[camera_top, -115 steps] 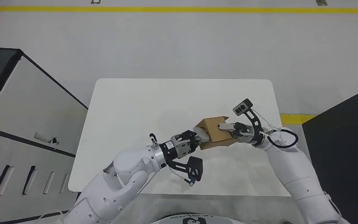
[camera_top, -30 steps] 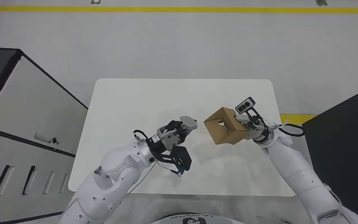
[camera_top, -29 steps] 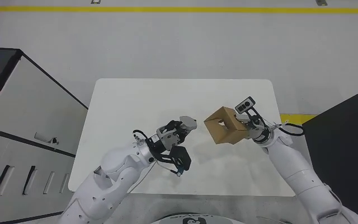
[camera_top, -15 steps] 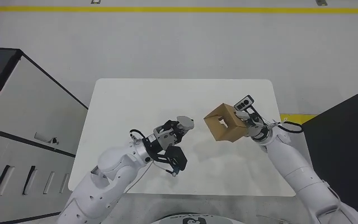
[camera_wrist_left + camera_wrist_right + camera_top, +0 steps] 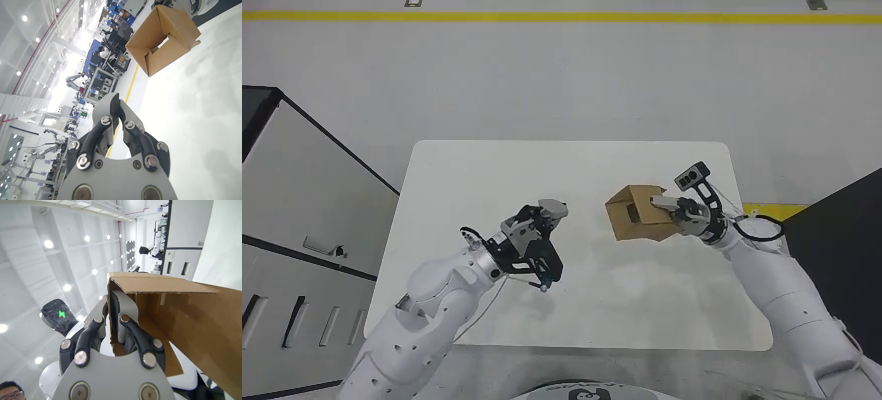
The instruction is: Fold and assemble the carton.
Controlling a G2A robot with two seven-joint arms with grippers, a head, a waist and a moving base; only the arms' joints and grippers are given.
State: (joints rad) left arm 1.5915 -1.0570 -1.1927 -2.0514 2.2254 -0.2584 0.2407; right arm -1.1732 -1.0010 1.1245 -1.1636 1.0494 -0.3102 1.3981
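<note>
Once the left gripper [image 5: 118,107] had backed away from the carton [image 5: 164,30] toward the left side of the bench [image 5: 492,190], it hung nearest, its jaws drawn almost together on nothing. Beyond it lay bare white bench. Past that was the carton, well apart from that gripper and carried over the bench's right part by the right gripper [image 5: 113,313] alone. That gripper's fingers were pinched tight on one cardboard wall at the open end (one finger inside, one outside). Over the last second the right arm had rolled the carton. The end with its flaps folded in around a square gap, lately turned up to the top camera, now faced more toward the left arm. Whether a corner touched the bench I could not tell. By my reading, that end was folded but not yet locked shut, and the end in the right gripper's hold was not yet closed.
</note>
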